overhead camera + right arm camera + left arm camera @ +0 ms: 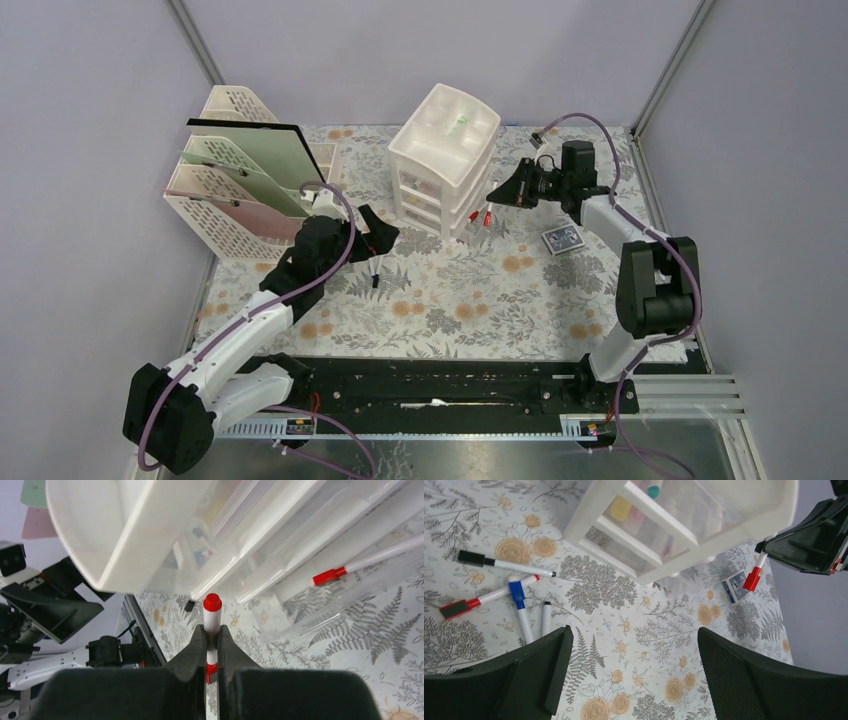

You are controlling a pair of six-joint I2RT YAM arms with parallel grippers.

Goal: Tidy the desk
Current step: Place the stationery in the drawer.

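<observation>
Desk point(450, 300) fills the whole view, flowered cloth inside metal rails, and it is only part tidied.

File rack point(215, 225) stands far left with green, pink and black folders upright in it, so that part looks done. Drawer unit point(440, 160) stands far middle. Its lowest clear drawer seems pulled out toward the right, though the clear plastic makes that hard to tell.

Left gripper point(634, 645) hangs over the cloth just left of the drawer unit, fingers wide apart, holding nothing. Right gripper point(211, 630) sits at the right near corner of the drawer unit, fingers pinched together on a red-capped marker point(212, 610), cap pointing down.

A small box point(562, 240) lies flat on the cloth right of the unit, near the right arm.

Loose markers on the cloth by the left gripper, four in all:
- black-capped marker point(504, 565)
- red marker point(479, 600)
- blue marker point(521, 610)
- short one point(545, 617) beside it

Another red-tipped marker point(350, 567) lies inside the clear drawer.

Judgement: roughly midway. One marker is about to be stowed, while the four loose ones and the box are left.
</observation>
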